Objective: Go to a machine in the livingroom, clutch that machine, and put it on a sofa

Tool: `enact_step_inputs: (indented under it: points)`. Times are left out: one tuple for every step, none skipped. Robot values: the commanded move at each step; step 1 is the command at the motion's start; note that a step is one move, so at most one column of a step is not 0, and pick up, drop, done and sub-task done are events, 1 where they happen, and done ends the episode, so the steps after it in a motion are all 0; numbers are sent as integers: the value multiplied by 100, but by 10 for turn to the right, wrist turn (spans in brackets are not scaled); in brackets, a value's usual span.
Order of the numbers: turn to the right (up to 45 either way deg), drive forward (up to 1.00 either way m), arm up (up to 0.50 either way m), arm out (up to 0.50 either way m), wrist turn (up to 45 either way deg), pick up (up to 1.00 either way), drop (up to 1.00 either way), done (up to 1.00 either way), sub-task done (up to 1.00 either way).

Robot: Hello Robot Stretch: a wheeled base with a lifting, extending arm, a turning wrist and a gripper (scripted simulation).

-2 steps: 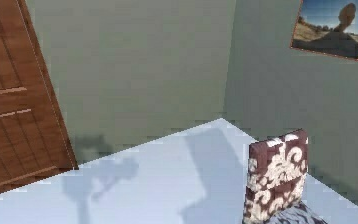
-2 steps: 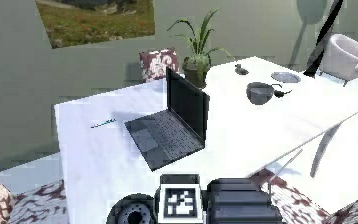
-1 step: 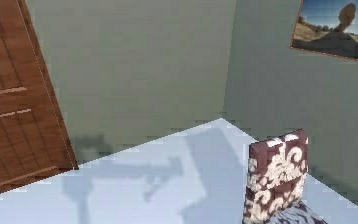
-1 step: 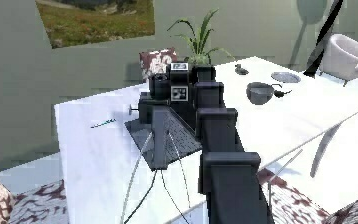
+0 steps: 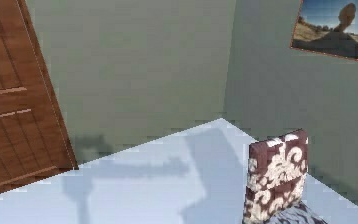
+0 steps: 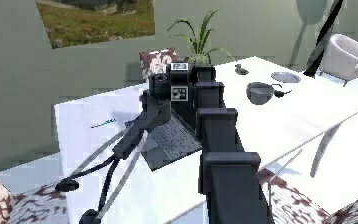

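Grey flat machine [image 6: 169,152] is seen lying on white surface [image 6: 307,110], partly under arm [image 6: 232,165]. Claw is seen holding nothing. Claw is best centred on machine, lowered gently; bowl [image 6: 259,92] nearby should be left undisturbed.

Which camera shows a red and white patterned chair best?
The forward view: the patterned chair stands near, its back in plain sight. The arm side view gives bits of such chairs: a chair corner at bottom left, a chair back behind the white table.
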Motion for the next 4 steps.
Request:
enact_step_inputs:
  points:
    - [0, 0, 0, 0, 450, 0, 0, 0, 0]
    - [0, 0, 0, 0, 450, 0, 0, 0, 0]
    - [0, 0, 0, 0, 210, 0, 0, 0, 0]
    - [0, 0, -30, 0, 0, 0, 0, 0, 0]
